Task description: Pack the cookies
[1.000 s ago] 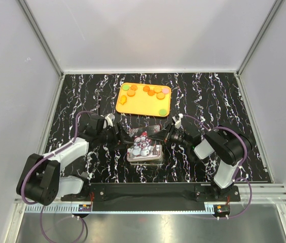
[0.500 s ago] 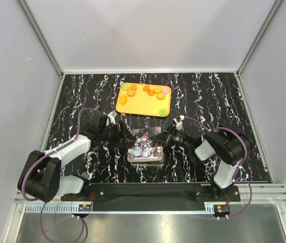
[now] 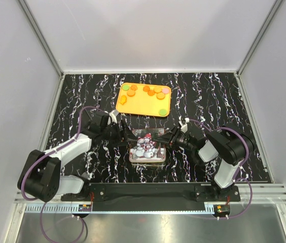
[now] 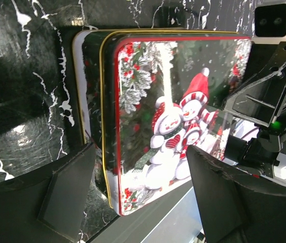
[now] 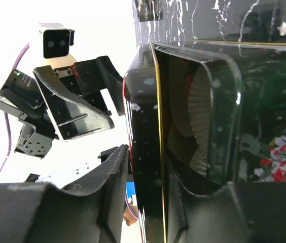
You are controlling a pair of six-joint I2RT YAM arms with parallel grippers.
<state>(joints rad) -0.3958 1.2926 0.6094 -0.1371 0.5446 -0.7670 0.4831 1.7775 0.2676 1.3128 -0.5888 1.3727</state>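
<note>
While both arms lie low over the black, white-veined table point(image 3: 82, 91), the left gripper point(image 3: 128, 136) sits at the tin's left end. Fingers spread wide, lid edge between them; contact unclear. Centre: rectangular metal tin lid printed with snowmen point(image 3: 146, 147), lying askew over its base point(image 4: 78, 76). Beyond it, far side: flat orange plastic tray point(image 3: 143, 105) carrying the small round and flower-shaped cookies point(image 3: 151, 92), orange, green, pink and yellow, all well apart from the tin. Right gripper point(image 3: 164, 139) at the lid's right end, fingers narrowed against both faces of the rim.

Blk marble table point(image 3: 209, 96) w/ orange tray point(image 3: 142, 104), tin point(image 3: 146, 148).
</note>
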